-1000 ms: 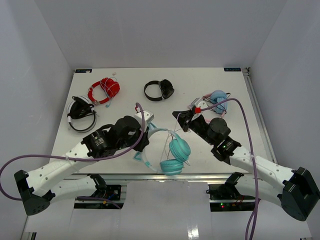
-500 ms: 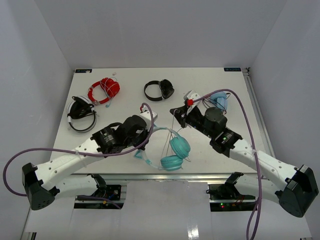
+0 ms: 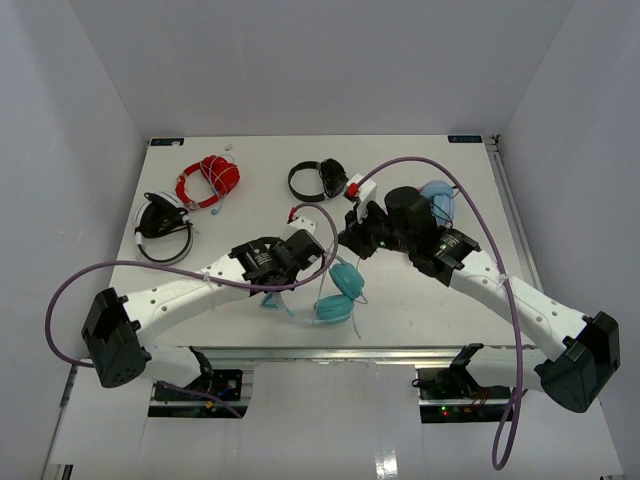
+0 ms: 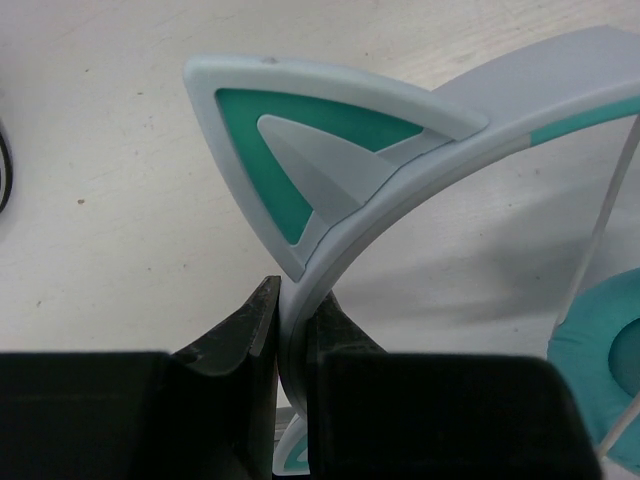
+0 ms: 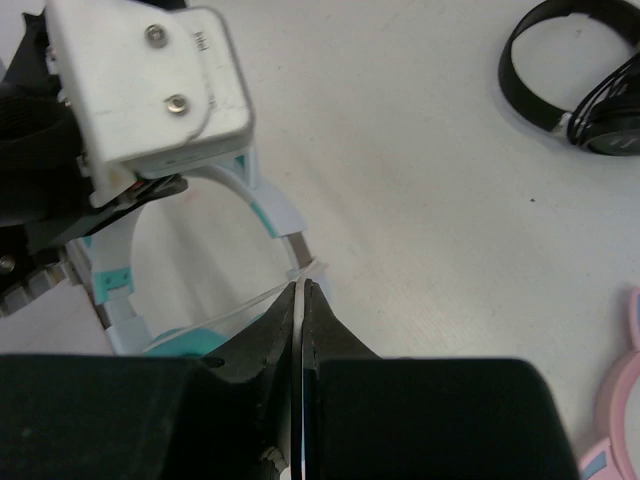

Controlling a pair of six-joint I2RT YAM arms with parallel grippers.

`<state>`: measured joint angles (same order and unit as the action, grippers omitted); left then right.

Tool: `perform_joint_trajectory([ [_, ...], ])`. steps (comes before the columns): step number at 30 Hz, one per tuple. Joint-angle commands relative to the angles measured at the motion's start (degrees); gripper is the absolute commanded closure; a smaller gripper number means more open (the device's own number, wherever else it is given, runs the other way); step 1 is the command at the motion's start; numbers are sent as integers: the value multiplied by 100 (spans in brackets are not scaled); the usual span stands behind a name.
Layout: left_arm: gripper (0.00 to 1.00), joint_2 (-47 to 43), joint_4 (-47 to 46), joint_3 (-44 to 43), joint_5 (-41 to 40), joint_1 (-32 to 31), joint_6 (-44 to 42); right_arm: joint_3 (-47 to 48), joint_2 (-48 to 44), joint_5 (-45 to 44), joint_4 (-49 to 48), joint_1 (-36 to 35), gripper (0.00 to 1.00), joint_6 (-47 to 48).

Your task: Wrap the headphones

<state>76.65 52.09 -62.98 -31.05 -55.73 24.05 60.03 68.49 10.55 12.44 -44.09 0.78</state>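
Teal headphones (image 4: 330, 150) in left end effector (image 4: 295, 295), cable (image 5: 270, 292) pinched

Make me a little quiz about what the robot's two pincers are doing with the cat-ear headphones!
1. True or false: the left pincer is shut on the headband of the teal headphones.
2. What does the right pincer pinch? A) a black headband B) the thin white cable C) nothing
3. Fill in: the cat ear above the left pincer is pale grey and ____.
Key: 1 true; 2 B; 3 teal.
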Motion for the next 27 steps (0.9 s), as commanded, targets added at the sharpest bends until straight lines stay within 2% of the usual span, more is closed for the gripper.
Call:
perform_joint_trajectory([
  [1, 100, 386, 585, -403, -839, -25, 727, 336, -81, 1102, 100, 32, 92, -410],
  [8, 100, 739, 1282, -1085, -1457, 101, 1894, -148, -325, 1932, -354, 5, 92, -944],
  [14, 100, 604, 1060, -1326, -1447, 193, 1958, -761, -633, 2079, -949, -24, 90, -1341],
  [20, 100, 40, 506, -1275, -1227, 399, 1970, -1265, -755, 2225, -1669, -103, 89, -1629],
  [27, 100, -336, 409, -1449, -1210, 576, 2145, -1573, -854, 2080, -2171, -260, 87, -1845],
])
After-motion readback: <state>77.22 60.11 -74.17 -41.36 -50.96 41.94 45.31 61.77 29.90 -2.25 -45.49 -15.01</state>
